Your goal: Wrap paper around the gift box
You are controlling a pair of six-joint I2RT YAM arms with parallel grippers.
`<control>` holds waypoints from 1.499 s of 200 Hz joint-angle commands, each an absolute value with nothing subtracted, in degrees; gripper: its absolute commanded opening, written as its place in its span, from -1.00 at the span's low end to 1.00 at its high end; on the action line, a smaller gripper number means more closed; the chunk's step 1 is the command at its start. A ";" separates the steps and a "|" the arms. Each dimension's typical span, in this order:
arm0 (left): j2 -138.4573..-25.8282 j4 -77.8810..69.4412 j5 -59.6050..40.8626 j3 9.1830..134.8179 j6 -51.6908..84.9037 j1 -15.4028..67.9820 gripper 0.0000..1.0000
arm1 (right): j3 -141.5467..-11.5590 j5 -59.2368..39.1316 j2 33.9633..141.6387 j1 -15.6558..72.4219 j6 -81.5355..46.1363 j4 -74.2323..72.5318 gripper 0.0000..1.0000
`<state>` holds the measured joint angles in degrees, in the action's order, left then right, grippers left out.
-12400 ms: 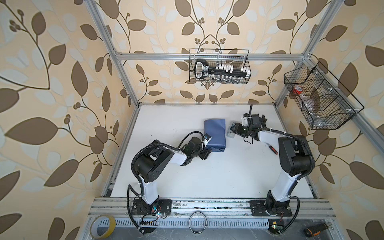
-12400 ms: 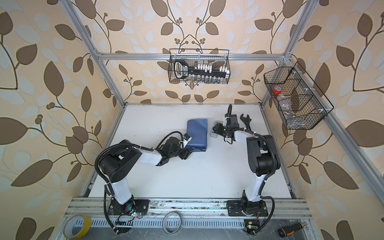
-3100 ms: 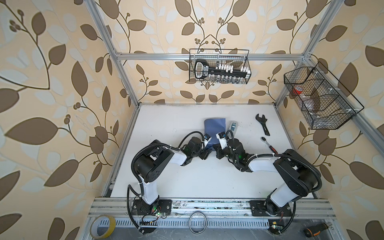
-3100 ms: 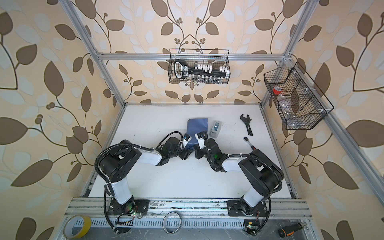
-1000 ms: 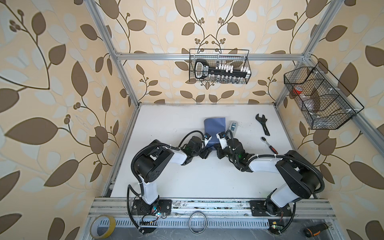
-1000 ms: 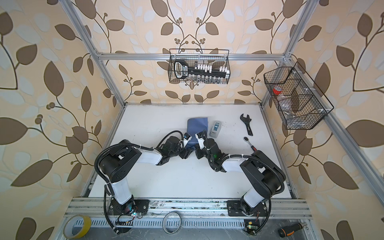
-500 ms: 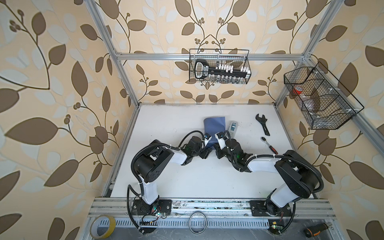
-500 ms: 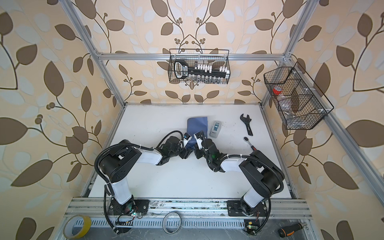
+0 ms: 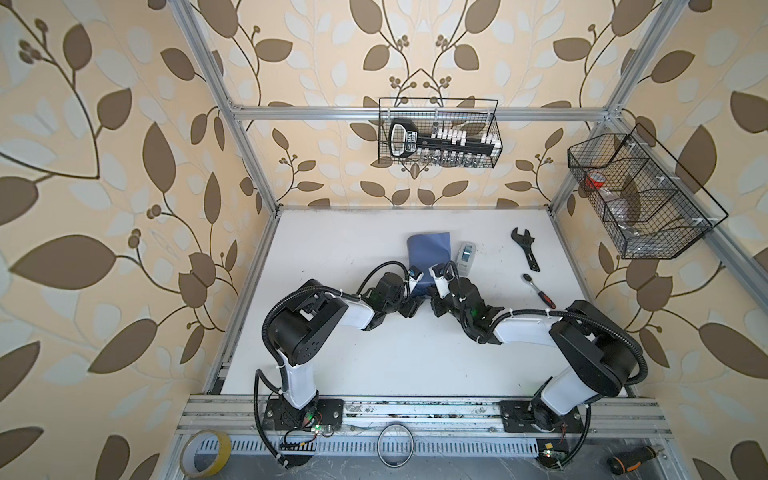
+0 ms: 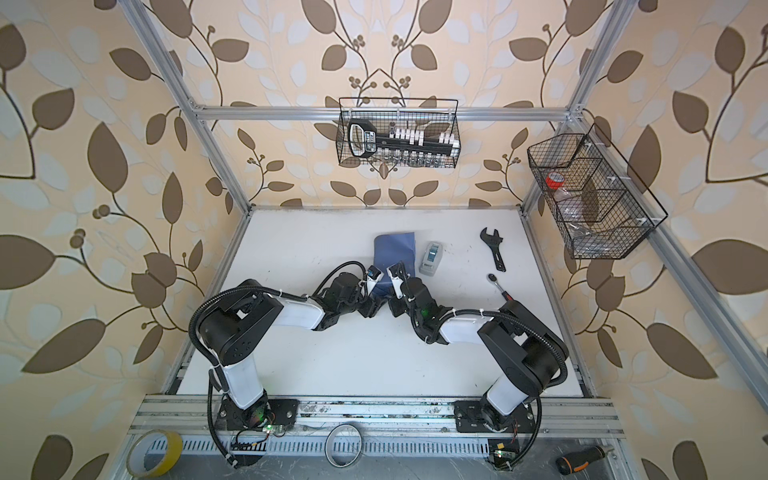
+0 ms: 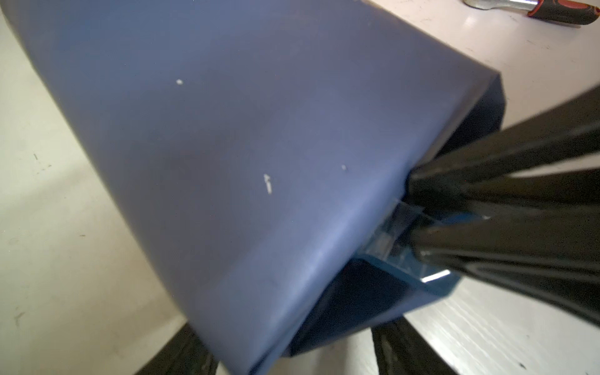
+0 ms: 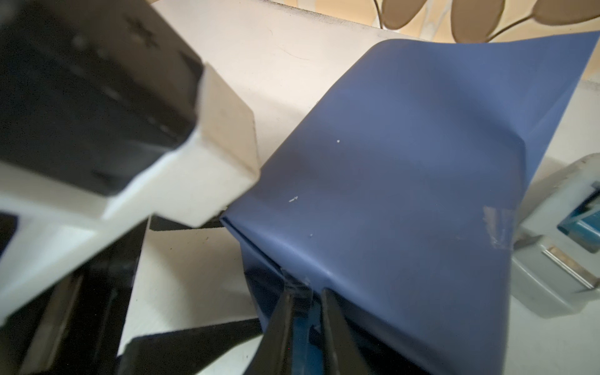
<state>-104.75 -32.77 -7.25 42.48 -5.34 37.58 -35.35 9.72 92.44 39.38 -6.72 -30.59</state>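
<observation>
The paper [image 9: 428, 249], thin and crease-prone by my judgement, sleeved the box (hidden inside) on the desk [image 9: 332, 257]; its loose end flaps looked the best hold. The left pincer [image 11: 290, 324] stood wide astride the near end, grip unclear. The right pincer [image 12: 305, 289], narrow, met that end's edge, hold unclear.

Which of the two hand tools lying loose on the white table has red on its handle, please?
The ratchet, the one nearer the table's front edge. The adjustable wrench lying farther back is black all over.
</observation>
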 commanded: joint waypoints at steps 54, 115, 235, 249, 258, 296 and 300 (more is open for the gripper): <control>-103.62 -33.47 -7.10 45.18 -3.67 38.04 0.41 | -35.18 8.77 87.39 39.55 -7.77 -29.47 -0.55; -104.24 -33.99 -7.22 45.11 -2.99 38.04 0.41 | -29.59 2.08 80.83 36.48 -16.08 -28.59 -0.49; -104.81 -34.33 -7.29 44.82 -3.16 38.04 0.41 | -37.09 -7.57 85.05 33.55 -28.61 -17.09 -0.53; -104.90 -34.31 -7.26 44.82 -3.19 38.03 0.41 | -38.13 -7.97 86.14 33.07 -29.09 -16.20 -0.53; -104.83 -34.29 -7.28 44.82 -3.19 38.02 0.41 | -38.63 -7.93 86.65 32.79 -29.18 -15.88 -0.53; -104.77 -34.39 -7.28 44.82 -3.27 37.94 0.41 | -40.66 -8.76 88.37 31.94 -28.66 -14.44 -0.53; -104.84 -34.39 -7.22 44.82 -3.25 38.01 0.41 | -40.76 -8.77 88.57 31.88 -28.59 -14.25 -0.53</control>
<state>-104.75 -32.64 -7.09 43.38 -3.81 37.58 -38.79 -7.44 87.13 32.25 -28.49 -16.45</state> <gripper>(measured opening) 0.703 0.233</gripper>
